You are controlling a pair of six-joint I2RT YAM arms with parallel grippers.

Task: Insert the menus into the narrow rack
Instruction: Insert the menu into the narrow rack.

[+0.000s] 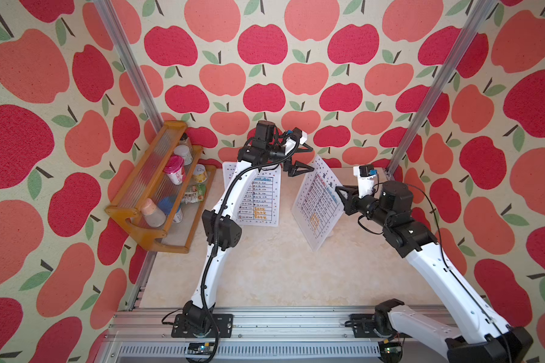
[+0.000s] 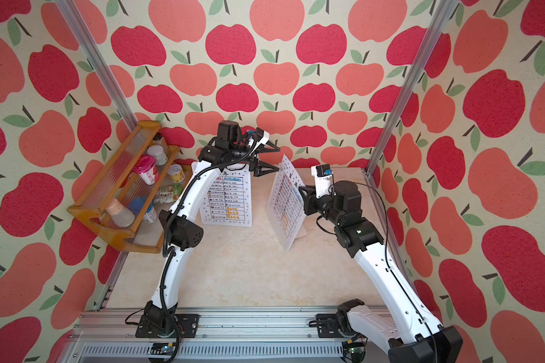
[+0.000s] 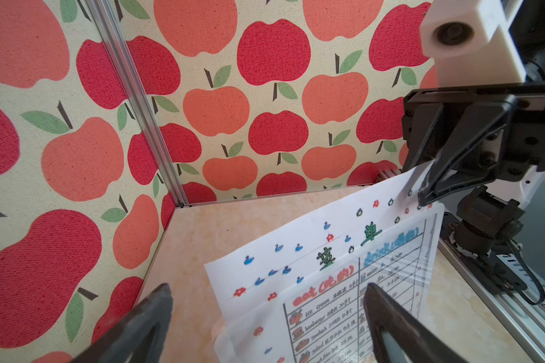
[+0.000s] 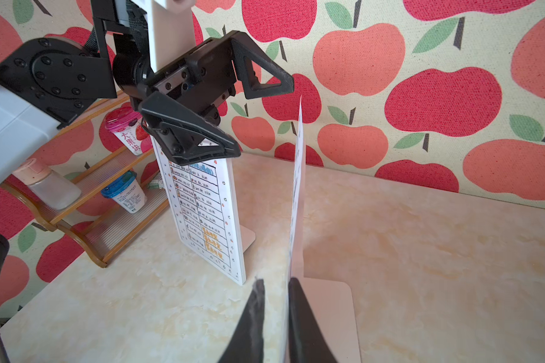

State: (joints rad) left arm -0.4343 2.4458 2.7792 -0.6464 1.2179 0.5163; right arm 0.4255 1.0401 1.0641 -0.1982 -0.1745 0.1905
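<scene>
Tabletop (image 1: 265, 276) of cream marble pattern, boxed in by cloth walls (image 1: 265, 47) printed with red and coral apples, with aluminium posts in the corners. A wooden shelf (image 1: 173, 125) of cups and bottles sits by the left wall; a pink-lidded cup (image 4: 129, 135) on it carries red Chinese characters. One menu (image 1: 261, 201) stands upright in a white stand (image 4: 247, 239), partly hidden behind the left arm in both top views. The other menu (image 1: 318, 201) sits in a clear-fronted stand (image 4: 328, 314) nearer the right arm, its top rising above the sleeve. On it I can read a green title 菜单, "eat" in orange, "drink" in blue, then ice cream, hamburger, sandwich, salad; the prices are too small. The left gripper (image 1: 312, 160) hangs spread wide and empty, above the space between the menus. The right gripper (image 4: 274, 283) is parted by a slim gap with that sheet's edge standing in it, table showing between one finger and the paper
</scene>
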